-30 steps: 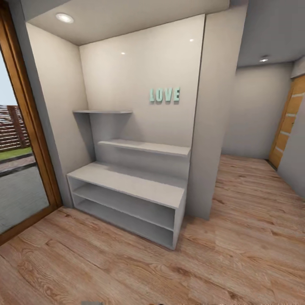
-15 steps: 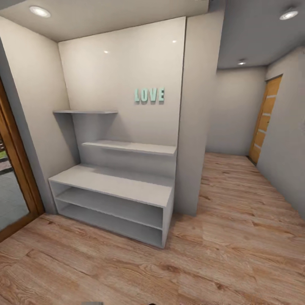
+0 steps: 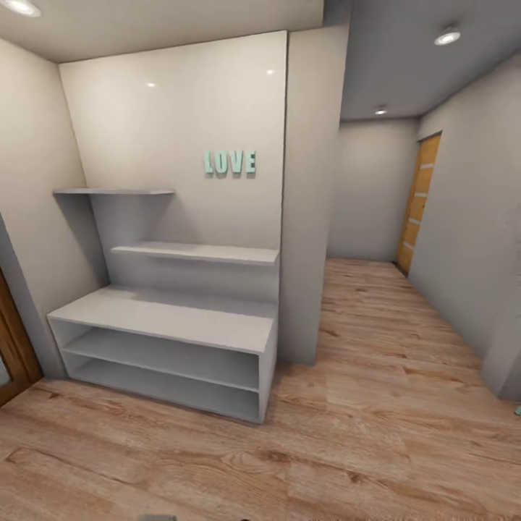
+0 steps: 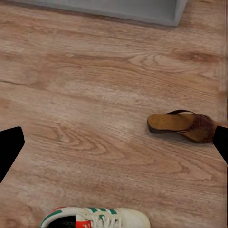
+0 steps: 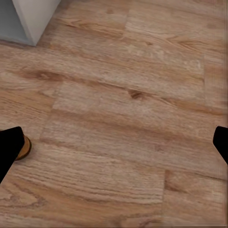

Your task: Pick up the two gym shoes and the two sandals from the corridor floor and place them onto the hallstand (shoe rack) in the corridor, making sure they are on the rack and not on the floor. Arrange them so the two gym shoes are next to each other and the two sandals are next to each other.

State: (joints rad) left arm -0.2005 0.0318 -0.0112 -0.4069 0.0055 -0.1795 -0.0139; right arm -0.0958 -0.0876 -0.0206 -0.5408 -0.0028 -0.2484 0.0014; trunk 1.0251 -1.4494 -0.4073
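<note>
Left tool (image 4: 114, 152) hung wide open over the floor (image 4: 95, 80), dark fingertips (image 4: 9, 149) at opposite edges of its wrist view, nothing between them. Just beyond, one sandal (image 4: 183, 126) lay flat on the planks, close to one fingertip, long axis roughly crosswise to the tool's line of sight. Nearer in, on the opposite side from the rack, sat a gym shoe (image 4: 95, 218), green stripes and red patch showing, only its upper part in frame. Farther out, the pale grey foot of the rack (image 4: 118, 9) crossed that view, well apart from both shoes.

Right tool (image 5: 114, 142) likewise wide open and empty above bare planks, with a small tan-brown rounded edge (image 5: 23, 148) beside one fingertip; could not tell what it was. Rack corner (image 5: 28, 19) at that view's far side.

From the head, rack (image 3: 159, 318) stood at left with all shelves bare.

Judged: left arm nearer the sandal and gym shoe; the sandal would call for turning the wrist so the fingers close across its narrow width.
</note>
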